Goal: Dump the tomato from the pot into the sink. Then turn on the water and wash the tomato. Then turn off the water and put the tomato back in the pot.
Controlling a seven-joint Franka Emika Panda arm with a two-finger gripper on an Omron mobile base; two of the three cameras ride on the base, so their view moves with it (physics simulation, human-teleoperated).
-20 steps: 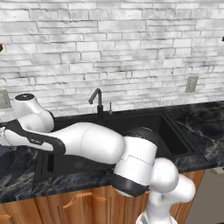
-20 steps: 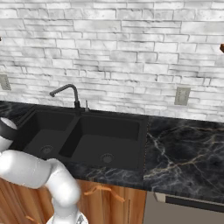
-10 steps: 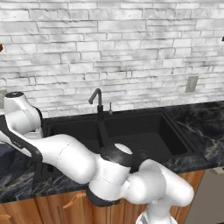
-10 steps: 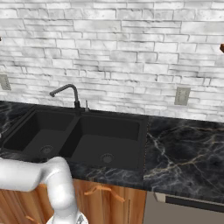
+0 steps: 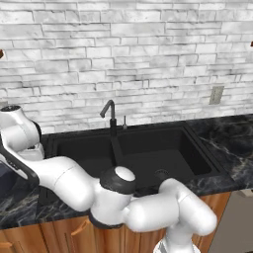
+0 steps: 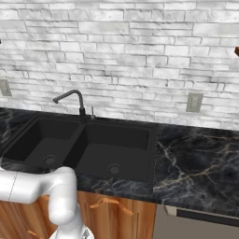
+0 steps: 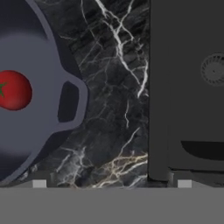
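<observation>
The pot (image 7: 30, 92) looks rigid and fairly heavy, so its loop handle (image 7: 70, 101) at 3 o'clock seems the best hold. The tomato (image 7: 14, 90) inside is smooth and would probably roll, while the gripper (image 7: 111, 183) hangs released, holding nothing, above the marble counter (image 7: 113, 109) beside the sink (image 7: 188, 87).

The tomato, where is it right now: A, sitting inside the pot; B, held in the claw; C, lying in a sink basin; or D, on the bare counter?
A: in the hand view the tomato sits inside the pot, which stands on the marble counter beside the sink.
</observation>
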